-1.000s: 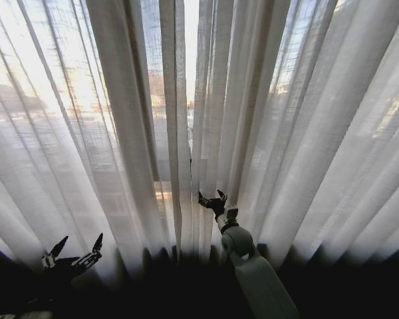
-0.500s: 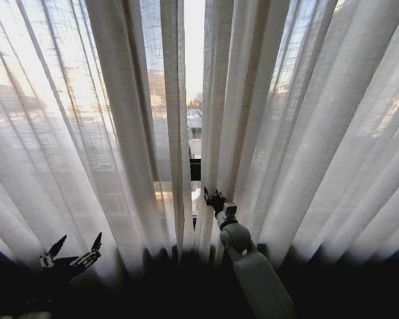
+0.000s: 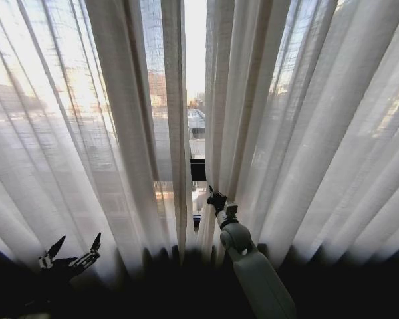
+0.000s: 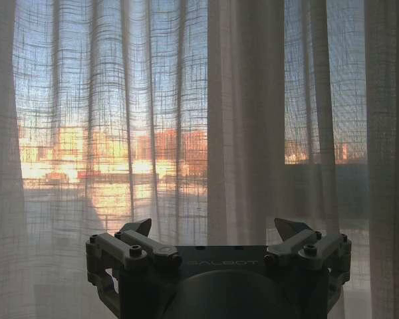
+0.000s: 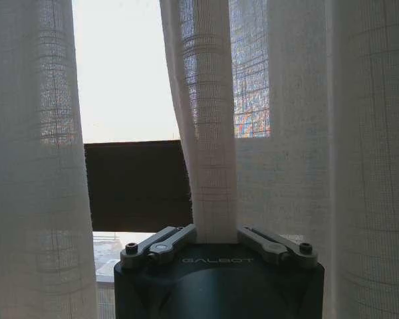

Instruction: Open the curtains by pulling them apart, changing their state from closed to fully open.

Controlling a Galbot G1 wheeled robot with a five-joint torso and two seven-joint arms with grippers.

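My right gripper [image 5: 215, 240] pinches the inner edge pleat of the curtains [image 3: 306, 133], light, limp sheer fabric; my left gripper [image 3: 71, 256] hangs open, idle.

R pincer [image 3: 215, 197] clamped; L pincer [image 3: 72, 250] agape, low.

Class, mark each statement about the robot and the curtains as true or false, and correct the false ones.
1. The right hand is shut on a fold of the curtains. True.
2. The curtains are fully open. False: only a narrow gap shows at the middle.
3. The left hand grips the fabric. False: it hangs open, low on the robot's left, holding nothing.
4. Buildings show through the weave. True.
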